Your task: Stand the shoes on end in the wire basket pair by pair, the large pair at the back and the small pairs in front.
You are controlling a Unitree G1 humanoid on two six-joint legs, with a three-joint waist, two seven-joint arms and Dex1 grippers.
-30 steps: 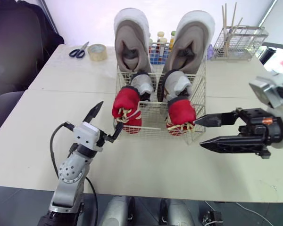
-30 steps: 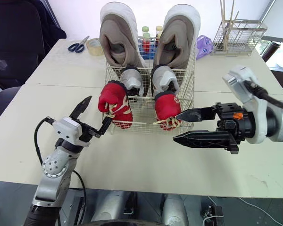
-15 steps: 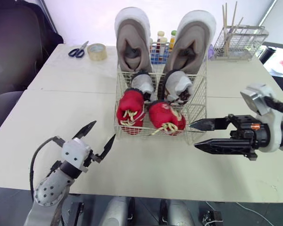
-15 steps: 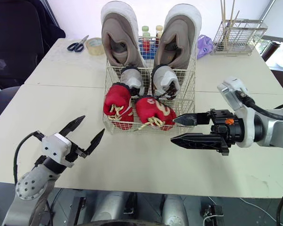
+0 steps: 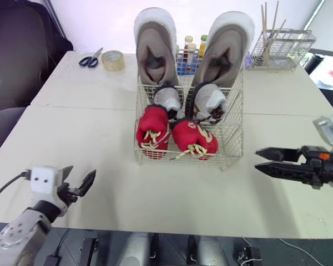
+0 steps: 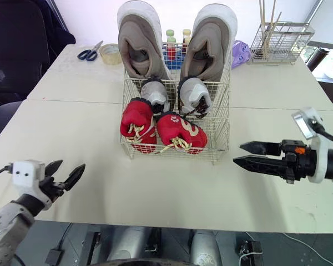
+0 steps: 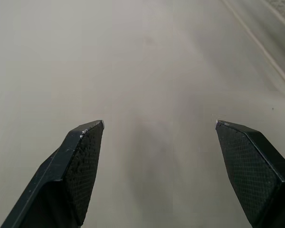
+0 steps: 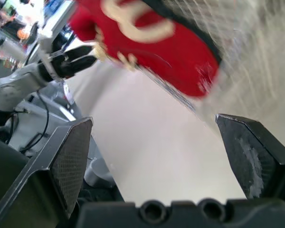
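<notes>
The wire basket (image 5: 233, 157) stands mid-table. A large beige pair (image 5: 154, 44) (image 5: 225, 47) stands on end at its back. In front of these sits a small grey pair (image 5: 167, 100) (image 5: 211, 102). At the front is a small red pair: the left red shoe (image 5: 152, 127) is upright and the right red shoe (image 5: 193, 138) leans toward it. My left gripper (image 5: 81, 172) hovers open and empty near the table's front left edge. Open and empty too, my right gripper (image 5: 257, 159) is level with the basket's front, to its right. In the right wrist view, the right red shoe (image 8: 152, 52) lies ahead.
At the back left lie scissors (image 5: 90, 60) and a tape roll (image 5: 114, 60). Small bottles (image 5: 188, 52) stand behind the basket. A wire rack with sticks (image 5: 282, 49) is at the back right. Bare table (image 5: 100, 133) surrounds the basket's front and sides.
Both grippers have drawn back from the basket, the left toward the front left edge, the right out to the right. The right red shoe has tipped toward the left one.
</notes>
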